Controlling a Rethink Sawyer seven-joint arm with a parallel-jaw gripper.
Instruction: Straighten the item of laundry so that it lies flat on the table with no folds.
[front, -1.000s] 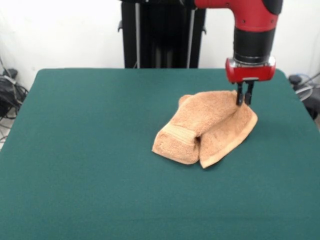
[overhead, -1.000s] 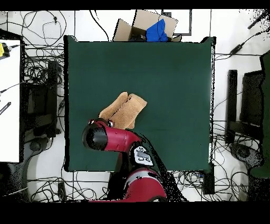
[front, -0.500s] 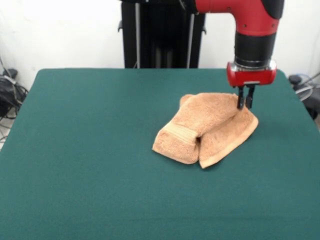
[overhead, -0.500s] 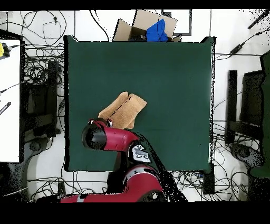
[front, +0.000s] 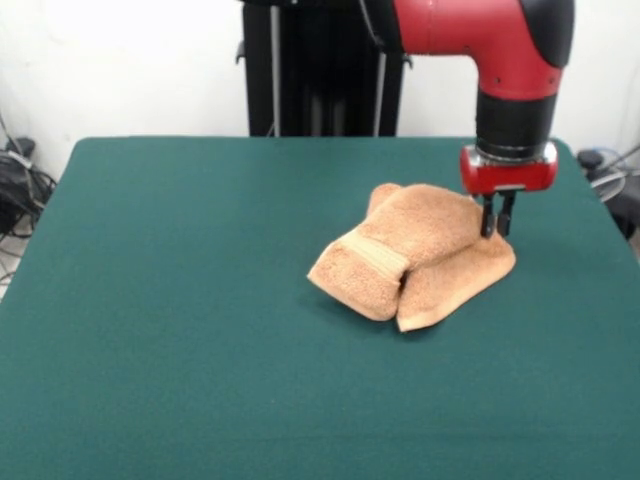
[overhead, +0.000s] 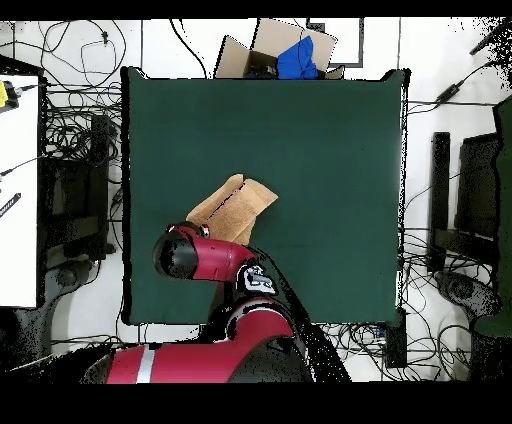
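1. since a second ago the gripper (front: 497, 226) has shifted slightly toward the right edge of the front view, and the towel (front: 415, 255) has been dragged with it, its bundled end now lying a little further from the left.
2. jaws stand close together, pinching the towel's far right corner between them.
3. the towel lies on the right half of the green surface (front: 180, 300) in the front view, folded over itself in two thick lobes with a hemmed band showing across the left one.
4. from overhead, the towel (overhead: 238, 208) sits near the robot's side of the surface (overhead: 320, 150), partly hidden under the red arm (overhead: 205, 258).
5. a cardboard box (overhead: 262, 50) with blue cloth rests beyond the far edge.
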